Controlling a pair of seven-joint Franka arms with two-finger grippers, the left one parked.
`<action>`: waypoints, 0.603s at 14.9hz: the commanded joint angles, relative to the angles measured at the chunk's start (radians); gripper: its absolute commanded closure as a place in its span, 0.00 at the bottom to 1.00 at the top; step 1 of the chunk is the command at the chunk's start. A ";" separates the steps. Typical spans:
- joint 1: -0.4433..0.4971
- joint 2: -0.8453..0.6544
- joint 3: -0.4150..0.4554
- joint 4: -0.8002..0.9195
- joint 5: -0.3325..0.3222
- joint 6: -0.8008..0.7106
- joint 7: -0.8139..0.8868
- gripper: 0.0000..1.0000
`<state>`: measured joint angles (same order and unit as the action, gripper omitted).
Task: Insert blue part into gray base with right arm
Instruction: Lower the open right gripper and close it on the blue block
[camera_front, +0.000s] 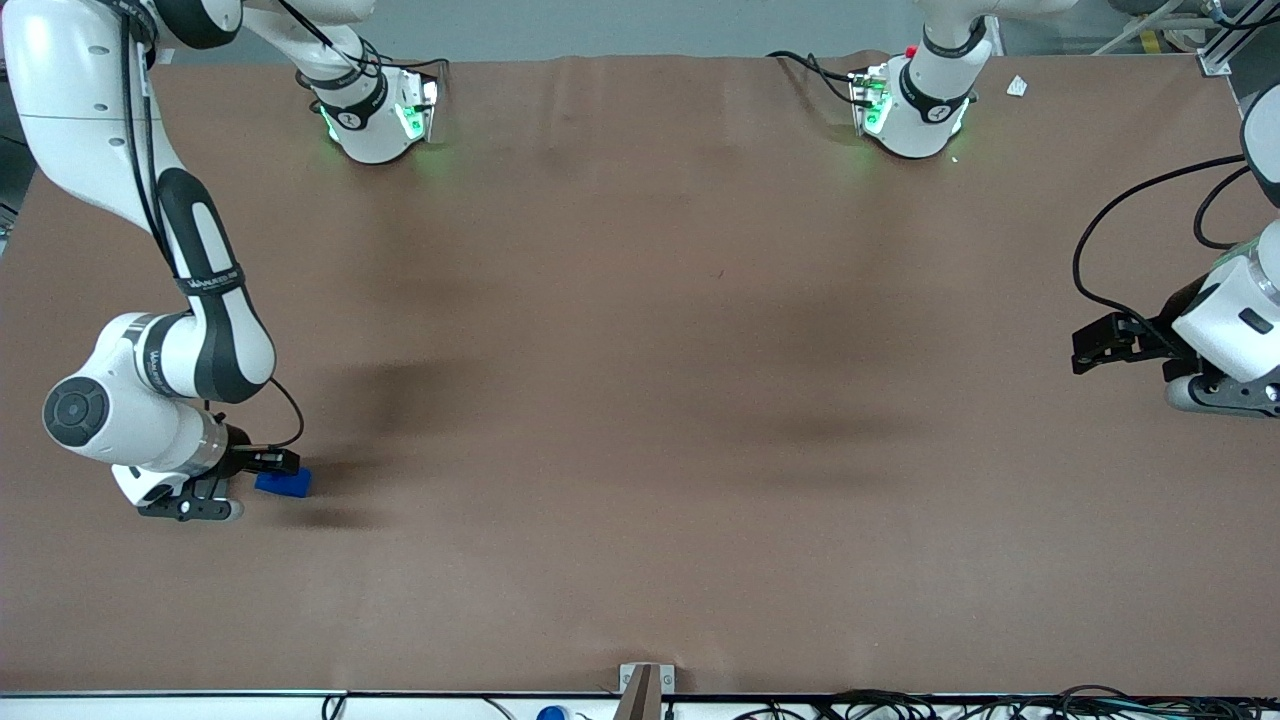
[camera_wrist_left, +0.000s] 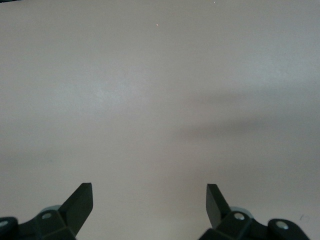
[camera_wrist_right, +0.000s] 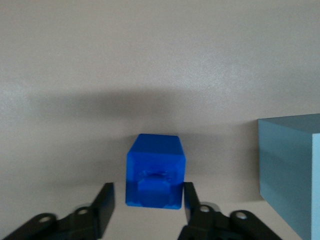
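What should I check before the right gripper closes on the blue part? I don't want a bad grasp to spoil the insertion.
1. Gripper open: ok, its fingers stand apart.
2. Blue part between the fingers: ok, one finger on each side, though contact cannot be told.
3. Blue part resting on the table: ok, it looks flat and upright.
4. Gray base apart from the blue part: ok, a strip of table shows between them.
5. Gray base recess free: cannot tell, its top is out of sight.
6. Gray base in the front view: not ok, the right arm seems to hide it.
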<state>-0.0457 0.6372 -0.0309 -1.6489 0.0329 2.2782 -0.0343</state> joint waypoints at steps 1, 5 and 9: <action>-0.009 0.024 0.008 0.028 -0.002 -0.008 0.008 0.58; -0.011 0.025 0.008 0.028 -0.002 -0.008 0.007 0.69; -0.011 0.027 0.008 0.047 -0.001 -0.020 0.005 0.76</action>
<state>-0.0458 0.6430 -0.0309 -1.6355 0.0331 2.2717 -0.0339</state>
